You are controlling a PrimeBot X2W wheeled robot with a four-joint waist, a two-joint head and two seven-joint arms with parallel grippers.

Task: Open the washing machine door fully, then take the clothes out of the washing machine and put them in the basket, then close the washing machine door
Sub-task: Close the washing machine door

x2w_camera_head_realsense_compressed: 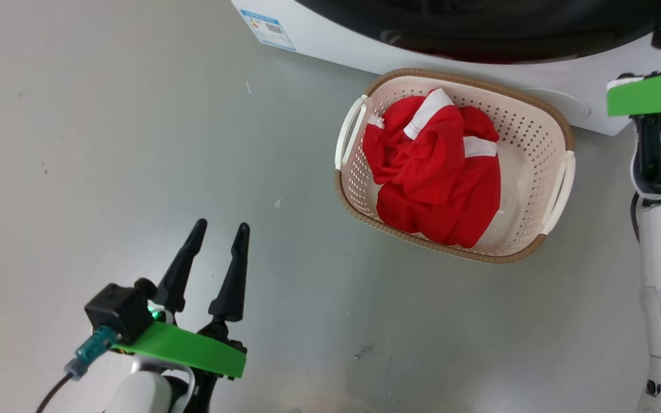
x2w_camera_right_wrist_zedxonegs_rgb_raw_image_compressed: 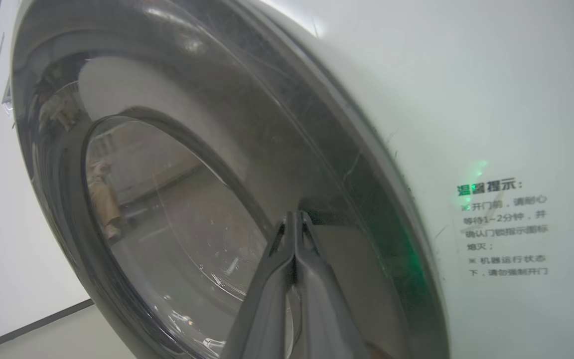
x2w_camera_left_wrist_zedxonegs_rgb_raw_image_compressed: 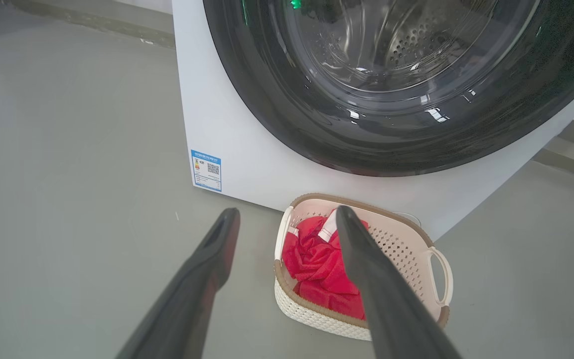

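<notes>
Right gripper (x2w_camera_right_wrist_zedxonegs_rgb_raw_image_compressed: 294,215) has its fingers pressed together, pinching nothing, tips on or just off the glossy black rim of the washing machine door (x2w_camera_right_wrist_zedxonegs_rgb_raw_image_compressed: 177,209), on the side nearest the warning sticker (x2w_camera_right_wrist_zedxonegs_rgb_raw_image_compressed: 503,229). I can't tell for sure if they touch. Left gripper (x2w_camera_head_realsense_compressed: 221,226) is spread wide and empty, hanging over bare floor (x2w_camera_head_realsense_compressed: 135,143) well left of the basket (x2w_camera_head_realsense_compressed: 528,137). Clothes (x2w_camera_head_realsense_compressed: 436,172) are all in the basket as one red heap with white stripes, bunched toward its left side. The basket sits on the floor just in front of the washing machine (x2w_camera_head_realsense_compressed: 365,51), right under the door. From both wrist views the door looks flush with the white front, so I judge unloading done and closing the door is the step in hand; whether it has latched I can't tell. Handling: the door is rigid, hinged and fairly heavy, and the rim is slick, so closed tips could skid. I'd press on the black rim far from the hinge, not on the bulging glass, with a firm straight push. The clothes are soft, limp and light and need no more handling. The basket is light plastic and would slide if bumped, so keep the arms clear of it.
</notes>
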